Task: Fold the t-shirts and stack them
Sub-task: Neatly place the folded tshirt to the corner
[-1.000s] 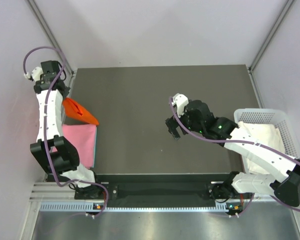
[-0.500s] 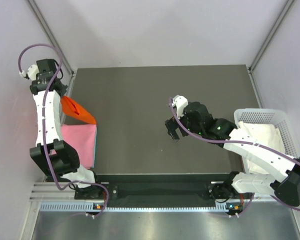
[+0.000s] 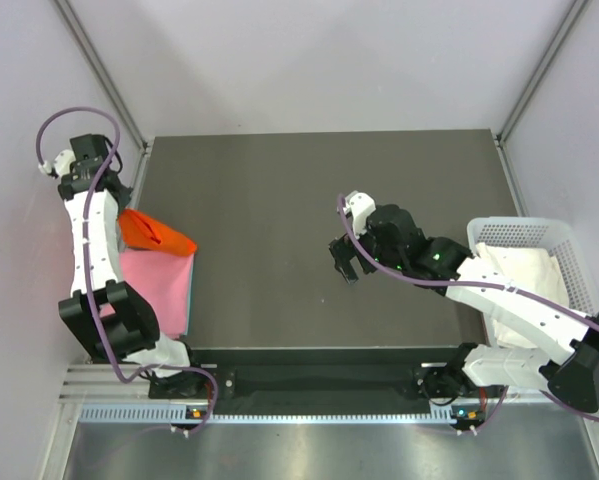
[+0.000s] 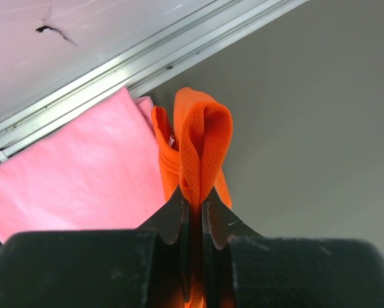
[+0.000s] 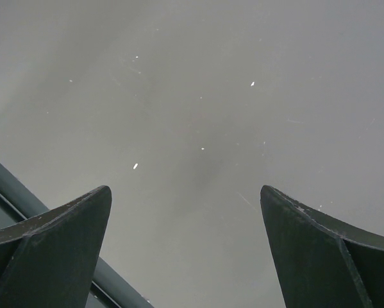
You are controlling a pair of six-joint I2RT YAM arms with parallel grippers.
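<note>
Left hand (image 4: 193,200) with orange-red t-shirt (image 4: 201,144), now farther left.

Open table (image 3: 279,210) middle — basket (image 3: 524,226) far right

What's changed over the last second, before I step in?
The left gripper, shut on the bright orange-red fabric t-shirt, has carried it slightly left and toward the arm bases, nearer the flat pale pink t-shirt. Nothing was grasped or released. The open right gripper and the pink shirt stayed put.
</note>
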